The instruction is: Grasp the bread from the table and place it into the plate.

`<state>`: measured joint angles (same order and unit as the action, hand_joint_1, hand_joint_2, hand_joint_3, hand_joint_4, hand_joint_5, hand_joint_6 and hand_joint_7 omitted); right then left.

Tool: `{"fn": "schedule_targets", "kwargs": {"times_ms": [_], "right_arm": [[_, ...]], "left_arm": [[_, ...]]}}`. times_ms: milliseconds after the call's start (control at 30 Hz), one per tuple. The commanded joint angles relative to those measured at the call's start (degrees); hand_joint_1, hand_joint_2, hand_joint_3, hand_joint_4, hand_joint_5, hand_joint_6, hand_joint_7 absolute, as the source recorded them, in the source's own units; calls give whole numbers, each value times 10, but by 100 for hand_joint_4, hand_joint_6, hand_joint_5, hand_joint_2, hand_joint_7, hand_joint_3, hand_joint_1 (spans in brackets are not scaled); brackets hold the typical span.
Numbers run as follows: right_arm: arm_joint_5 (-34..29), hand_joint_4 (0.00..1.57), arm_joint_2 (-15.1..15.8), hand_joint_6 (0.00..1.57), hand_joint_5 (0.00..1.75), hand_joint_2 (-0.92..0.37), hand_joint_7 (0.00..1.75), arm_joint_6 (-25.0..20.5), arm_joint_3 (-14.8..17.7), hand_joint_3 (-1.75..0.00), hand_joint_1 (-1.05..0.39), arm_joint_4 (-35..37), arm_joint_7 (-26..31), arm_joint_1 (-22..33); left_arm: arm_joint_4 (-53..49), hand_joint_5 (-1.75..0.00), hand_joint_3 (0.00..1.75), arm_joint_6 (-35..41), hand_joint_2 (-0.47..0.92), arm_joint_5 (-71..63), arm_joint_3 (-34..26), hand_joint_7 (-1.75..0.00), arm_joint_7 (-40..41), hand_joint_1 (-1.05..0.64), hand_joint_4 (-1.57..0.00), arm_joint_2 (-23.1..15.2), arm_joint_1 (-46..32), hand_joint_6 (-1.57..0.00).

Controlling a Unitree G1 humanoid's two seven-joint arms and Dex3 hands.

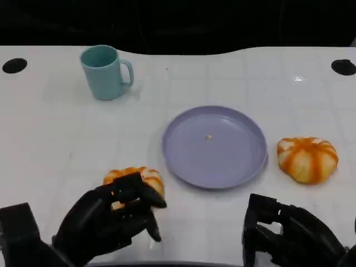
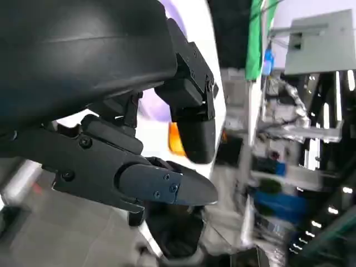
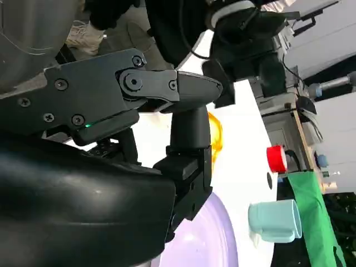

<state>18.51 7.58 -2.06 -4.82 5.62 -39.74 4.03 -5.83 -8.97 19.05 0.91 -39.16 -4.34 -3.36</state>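
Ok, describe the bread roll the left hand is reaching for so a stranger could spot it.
Start at the purple plate in the middle of the white table. The bread roll lies just off the plate's near-left rim, partly under the left hand. Unlike the other roll, which sits uncovered right of the plate, black fingers overlap this one.

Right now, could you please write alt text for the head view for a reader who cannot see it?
The left hand reaches over an orange bread on a white table, beside a purple plate. A second bread lies on the plate's other side, a teal mug stands farther back, and the right hand hovers low.
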Motion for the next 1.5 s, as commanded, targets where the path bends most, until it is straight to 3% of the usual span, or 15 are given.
{"fn": "schedule_targets", "kwargs": {"times_ms": [33,200,400,700,1000,1500], "right_arm": [[3,60,3,44,175,-92,167,14,4,-44,-48,12,-10,-4],[0,59,3,45,175,-92,166,1,2,-43,-51,4,-2,-4],[1,61,-2,46,175,-92,168,4,1,-42,-50,-1,2,1],[7,60,-2,44,175,-92,168,3,1,-43,-49,-15,-2,15],[4,62,-2,44,175,-92,168,13,2,-43,-48,-15,-3,17],[5,61,-3,45,175,-92,169,3,0,-41,-49,-22,-3,20]], "left_arm": [[2,-111,15,-68,92,-44,-10,-30,30,-61,-56,-16,10,-61],[-7,-96,13,-130,92,-90,-16,-16,58,-59,-52,-30,21,-57],[39,-60,4,-175,92,-239,-12,-2,145,-63,-46,-74,22,-53],[135,-25,8,-146,92,-496,3,0,257,-75,-43,-136,14,-39],[150,-15,2,-88,89,-665,63,0,291,-71,-45,-172,47,-34],[-9,-10,1,22,89,-733,181,0,291,-68,-50,-163,157,-32]]}}
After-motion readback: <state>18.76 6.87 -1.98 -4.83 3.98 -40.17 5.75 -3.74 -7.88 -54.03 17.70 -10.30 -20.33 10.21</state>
